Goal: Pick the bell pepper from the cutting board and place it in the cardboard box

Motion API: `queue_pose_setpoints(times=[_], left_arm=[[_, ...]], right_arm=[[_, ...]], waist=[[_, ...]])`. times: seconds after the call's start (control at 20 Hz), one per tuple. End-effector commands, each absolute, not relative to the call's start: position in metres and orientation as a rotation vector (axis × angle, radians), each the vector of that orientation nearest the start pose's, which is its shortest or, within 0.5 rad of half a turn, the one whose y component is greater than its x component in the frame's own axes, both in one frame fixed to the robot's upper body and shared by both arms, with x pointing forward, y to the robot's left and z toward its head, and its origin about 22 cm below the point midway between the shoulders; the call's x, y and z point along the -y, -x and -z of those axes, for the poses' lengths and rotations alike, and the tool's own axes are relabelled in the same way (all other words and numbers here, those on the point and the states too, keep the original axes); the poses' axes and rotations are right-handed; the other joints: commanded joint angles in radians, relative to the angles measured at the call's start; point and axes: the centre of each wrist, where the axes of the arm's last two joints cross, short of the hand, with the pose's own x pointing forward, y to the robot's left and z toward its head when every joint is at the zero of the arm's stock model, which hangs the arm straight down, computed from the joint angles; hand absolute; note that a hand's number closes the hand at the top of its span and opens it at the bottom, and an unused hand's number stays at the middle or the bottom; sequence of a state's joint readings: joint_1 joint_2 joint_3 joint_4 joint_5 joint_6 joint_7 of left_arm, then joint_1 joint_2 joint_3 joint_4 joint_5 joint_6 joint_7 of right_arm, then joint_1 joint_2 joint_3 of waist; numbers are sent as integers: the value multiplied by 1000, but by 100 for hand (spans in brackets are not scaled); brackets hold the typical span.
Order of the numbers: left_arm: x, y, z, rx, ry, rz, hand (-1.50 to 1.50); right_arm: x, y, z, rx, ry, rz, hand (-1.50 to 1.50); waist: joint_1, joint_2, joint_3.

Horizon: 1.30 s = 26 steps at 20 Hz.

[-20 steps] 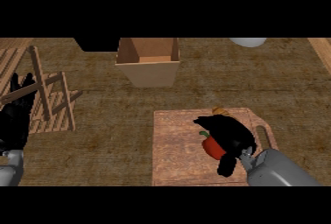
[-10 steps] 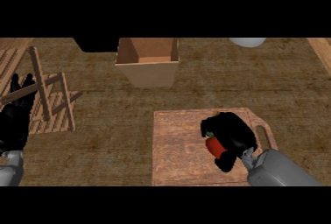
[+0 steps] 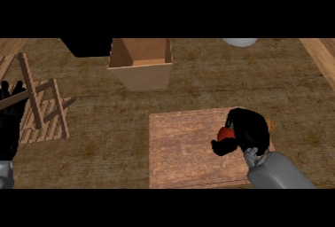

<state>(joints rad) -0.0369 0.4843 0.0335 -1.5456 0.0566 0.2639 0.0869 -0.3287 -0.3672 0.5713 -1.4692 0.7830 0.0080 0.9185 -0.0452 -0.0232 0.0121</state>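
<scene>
A: Right hand (image 3: 245, 133): curled round bell pepper (image 3: 226, 133), over cutting board (image 3: 186, 150).
B: Shifted right since earlier; lift toward cardboard box (image 3: 140, 66) pending. Left hand (image 3: 9, 117): resting open.

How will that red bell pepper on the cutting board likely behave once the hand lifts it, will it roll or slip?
The bell pepper looks rounded, so it would probably roll if released on the flat cutting board. It is mostly hidden inside the curled right hand, which suggests it is small and likely light. Its skin looks smooth, so possibly slippery.
</scene>
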Motion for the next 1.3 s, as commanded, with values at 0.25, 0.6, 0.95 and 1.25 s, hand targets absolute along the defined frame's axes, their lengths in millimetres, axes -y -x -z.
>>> queue_pose_setpoints(times=[0.25,0.6,0.95,1.25], left_arm=[[-299,-236,-13,1442,-405,158,0],[-305,-242,-20,1450,-393,180,0],[-283,-247,-13,1460,-363,196,0],[-285,-258,-24,1480,-369,216,0]], right_arm=[[116,-266,-61,778,1307,-629,150],[72,-255,-142,1239,1233,-451,150],[47,-263,-189,1457,1160,-401,150],[33,-297,-215,1485,1154,-390,150]], waist=[[9,11,-16],[35,15,-13],[59,24,-13],[76,29,-13]])
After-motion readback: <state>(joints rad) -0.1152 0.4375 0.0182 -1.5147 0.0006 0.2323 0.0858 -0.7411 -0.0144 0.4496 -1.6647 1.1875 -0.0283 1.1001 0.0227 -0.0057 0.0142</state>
